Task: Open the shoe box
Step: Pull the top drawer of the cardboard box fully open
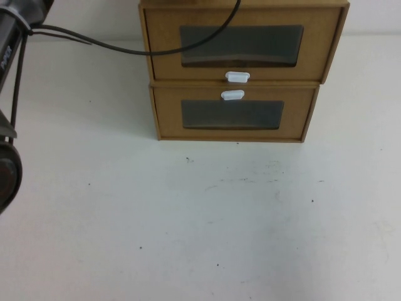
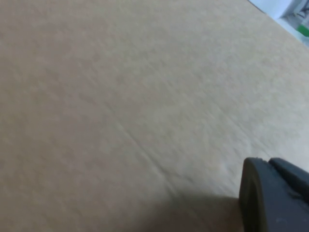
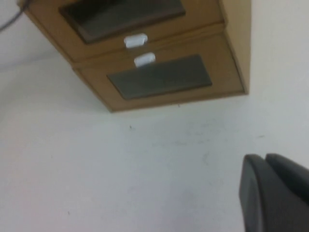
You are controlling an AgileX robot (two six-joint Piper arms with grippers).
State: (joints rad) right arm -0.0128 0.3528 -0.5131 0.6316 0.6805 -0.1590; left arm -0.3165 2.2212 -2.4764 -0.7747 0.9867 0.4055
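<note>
Table: white, flecked with dark specks and faint scuffs.
Right gripper: clenched on nothing, above the table on the near side of the boxes.
Lower shoe box: brown card, dark window, white tab, closed, at the table's far middle.
Upper shoe box: stacked on the lower one, closed; a black cable drapes across its front.
Left gripper: close against plain brown card; whether released or clenched cannot be told.
Behind: a paler strip.

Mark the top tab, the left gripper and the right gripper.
top tab (image 1: 237,77): high view, centre.
left gripper (image 2: 270,166): left wrist view, tip, over box (image 2: 120,96).
right gripper (image 3: 266,162): right wrist view, tip, above table (image 3: 120,183).
</note>
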